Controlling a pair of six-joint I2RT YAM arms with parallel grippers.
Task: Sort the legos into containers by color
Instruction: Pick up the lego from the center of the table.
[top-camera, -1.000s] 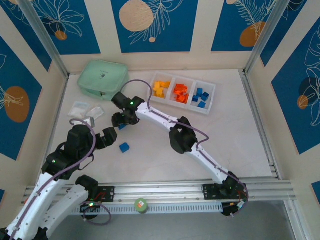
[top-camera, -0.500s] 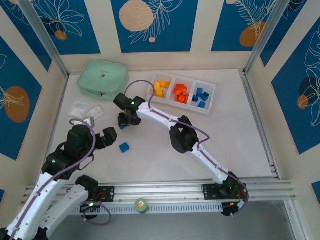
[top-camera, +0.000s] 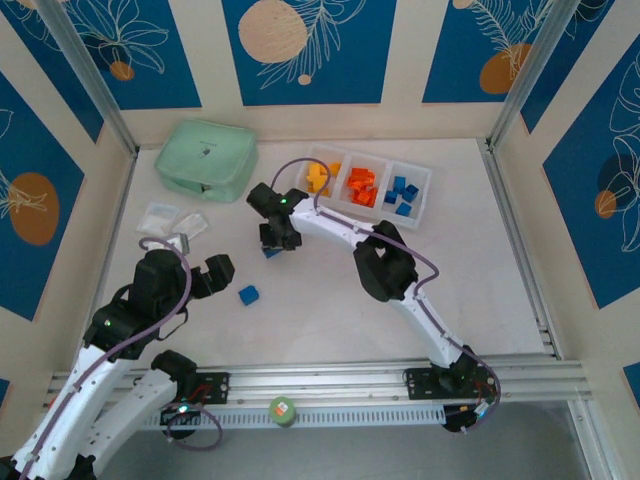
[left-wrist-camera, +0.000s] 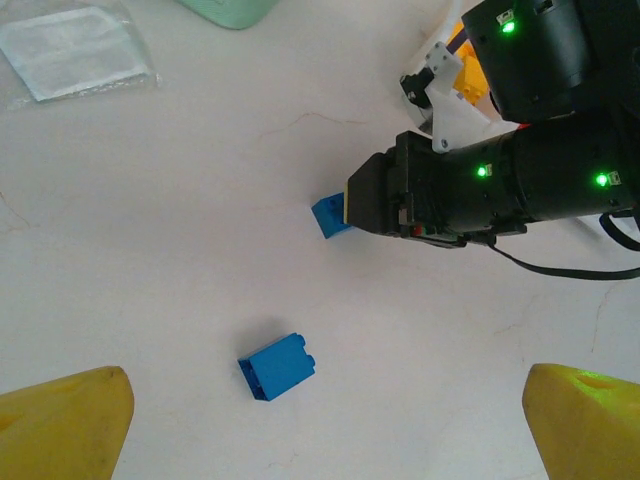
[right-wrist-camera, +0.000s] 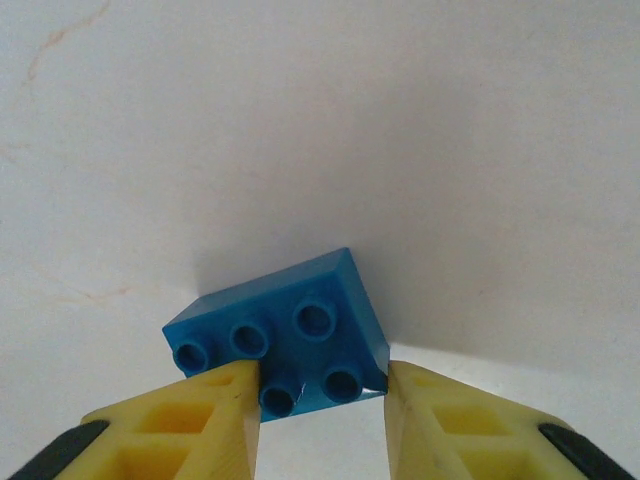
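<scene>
- Your right jaws are pinching the blue brick (right-wrist-camera: 280, 340) by its near edge; be lifting slowly, since it may twist.
- Your left jaws are gaping, grasping nothing.

Right arm (top-camera: 335, 232): white link shells are joined by black joint housings. A lilac cable (top-camera: 295, 162) is looped behind the right hand (right-wrist-camera: 322, 385). Left arm (top-camera: 100, 395): same build, with a like cable run behind the left hand (left-wrist-camera: 325, 420). Fingers (right-wrist-camera: 180, 430) on both hands are moulded in yellow, with open ribbing and black bases. Green indicator lights (left-wrist-camera: 481, 171) are noted on the black body just behind the right hand.
</scene>
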